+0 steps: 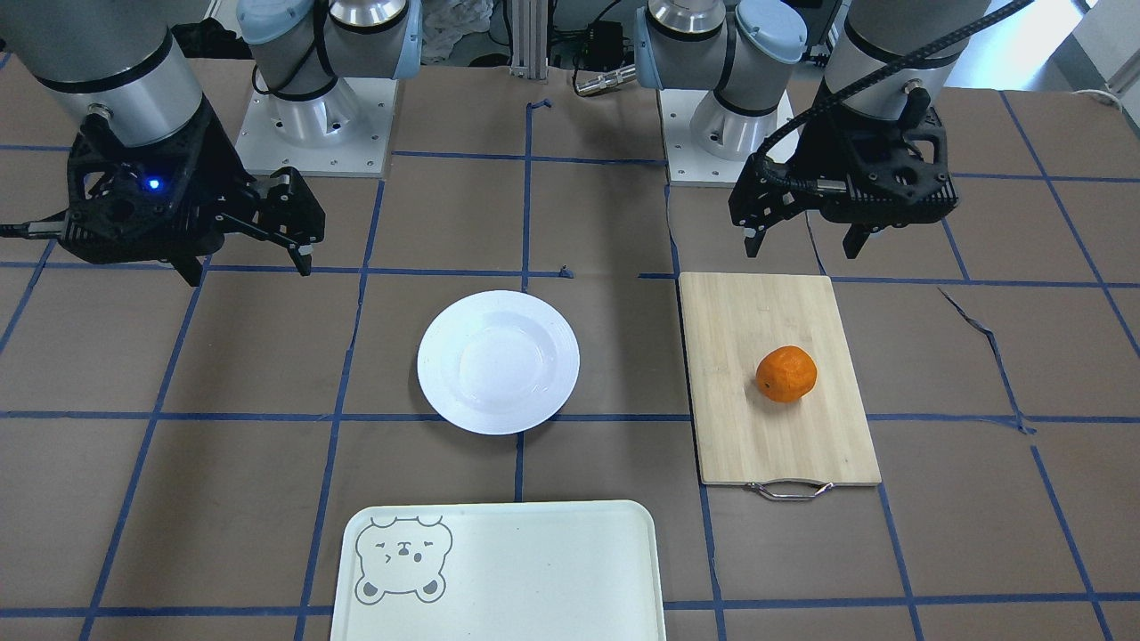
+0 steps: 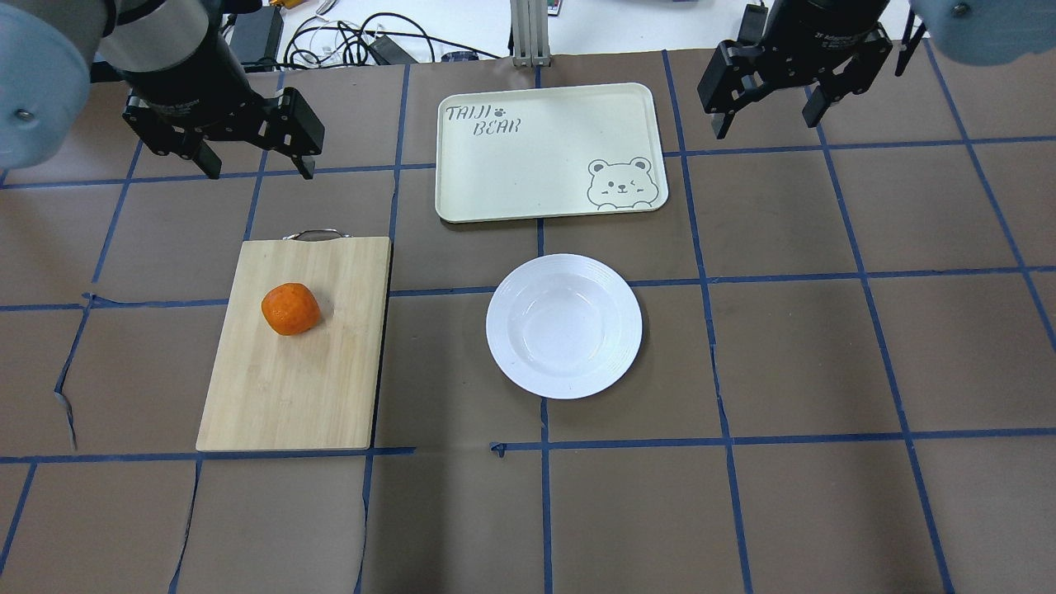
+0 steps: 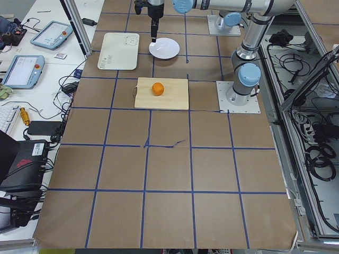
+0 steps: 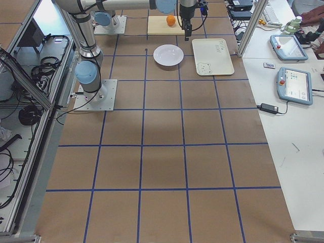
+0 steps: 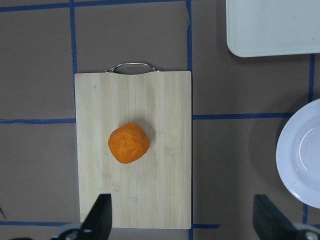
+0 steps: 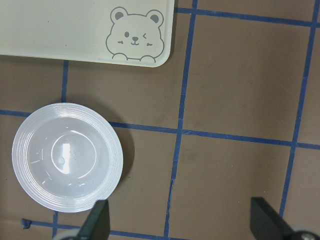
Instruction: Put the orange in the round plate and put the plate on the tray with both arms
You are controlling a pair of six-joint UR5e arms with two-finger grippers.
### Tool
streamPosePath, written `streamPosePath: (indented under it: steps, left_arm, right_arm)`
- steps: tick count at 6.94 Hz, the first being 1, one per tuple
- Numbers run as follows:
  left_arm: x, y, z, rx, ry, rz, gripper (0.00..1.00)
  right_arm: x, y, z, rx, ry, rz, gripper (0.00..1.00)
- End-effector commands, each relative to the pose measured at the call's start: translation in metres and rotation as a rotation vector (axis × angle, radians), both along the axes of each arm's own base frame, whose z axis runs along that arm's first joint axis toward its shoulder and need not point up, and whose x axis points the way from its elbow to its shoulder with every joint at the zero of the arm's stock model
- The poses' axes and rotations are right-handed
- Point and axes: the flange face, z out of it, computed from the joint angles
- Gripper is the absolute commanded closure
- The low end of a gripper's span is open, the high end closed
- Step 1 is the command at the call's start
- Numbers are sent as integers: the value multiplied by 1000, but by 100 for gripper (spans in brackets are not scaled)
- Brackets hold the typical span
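The orange [image 1: 786,374] lies on a bamboo cutting board [image 1: 775,445], seen from above as the orange [image 5: 128,143] in the left wrist view. The empty white round plate [image 2: 505,326] sits mid-table, apart from the board. Beyond it lies the cream tray [image 2: 528,177] with a bear face, holding nothing. My left gripper [image 2: 260,169] hangs open well above the table, over the board. My right gripper [image 2: 767,124] is open too, high beside the plate. Neither touches anything.
The cutting board's metal handle [image 2: 313,235] points away from the robot. Brown table covering with blue tape lines [image 2: 709,280] spreads around the objects. Cables and gear [image 2: 346,41] lie past the far table edge. The arm bases [image 1: 312,125] stand on the robot's side.
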Motion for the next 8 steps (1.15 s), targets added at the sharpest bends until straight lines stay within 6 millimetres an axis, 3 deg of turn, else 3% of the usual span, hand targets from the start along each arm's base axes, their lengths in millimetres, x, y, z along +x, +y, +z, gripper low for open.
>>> streamPosePath:
  steps: [1,8]
  left_arm:
    - [-1,0,1,-3,5,21,0]
    - [8,1,2,-1,1,21,0]
  right_arm:
    - [-1,3,4,-6,1,-2,0]
    - [1,0,-5,2,-7,-6,0]
